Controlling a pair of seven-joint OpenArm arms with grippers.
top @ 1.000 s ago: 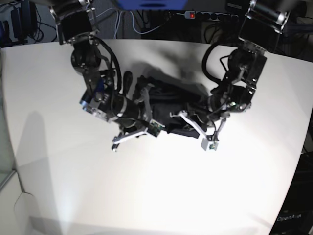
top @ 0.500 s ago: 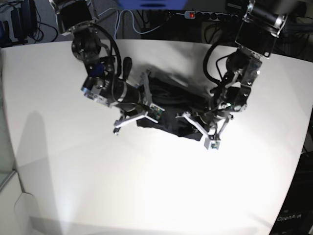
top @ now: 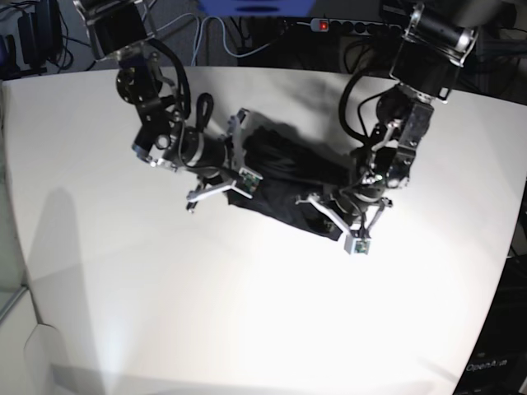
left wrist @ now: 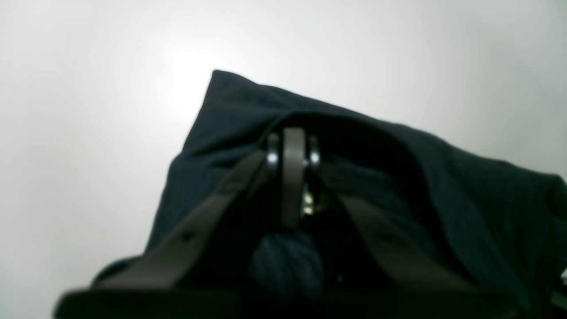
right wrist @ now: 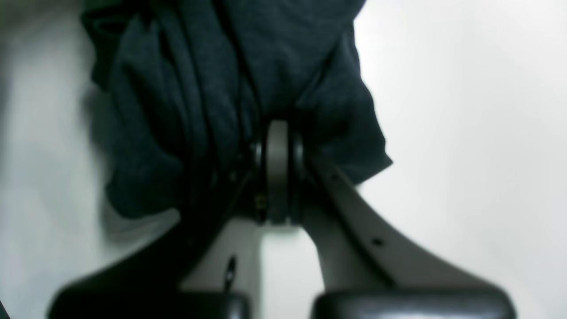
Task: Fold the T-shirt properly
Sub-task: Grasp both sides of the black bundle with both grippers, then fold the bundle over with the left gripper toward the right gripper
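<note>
T-shirt: I see the T-shirt (top: 290, 183) bunched into a long dark roll on the white counter (top: 247, 313), lying a bit far of centre, running from far-left to near-right between the two arms.
Left end effector: the left end effector (left wrist: 292, 150) has its jaws together, pinched on a fold of the fabric; in the left wrist view cloth drapes over and around the tips and peaks up to a corner above them.
Left arm place: in the base view I see it at the right end of the roll (top: 356, 216), reaching down from the far-right.
Right end effector: the right end effector (right wrist: 278, 146) is also clamped together on the cloth; in the right wrist view gathered pleats hang to the left of the tips and a loose flap sticks out to the right.
Right arm place: at the left end of the roll (top: 235, 177), coming in from the far-left.
Counter: bare white surface on the near side of the garment, bright glare on it.
Background: power strip (top: 350, 25) with a red light past the far edge.
</note>
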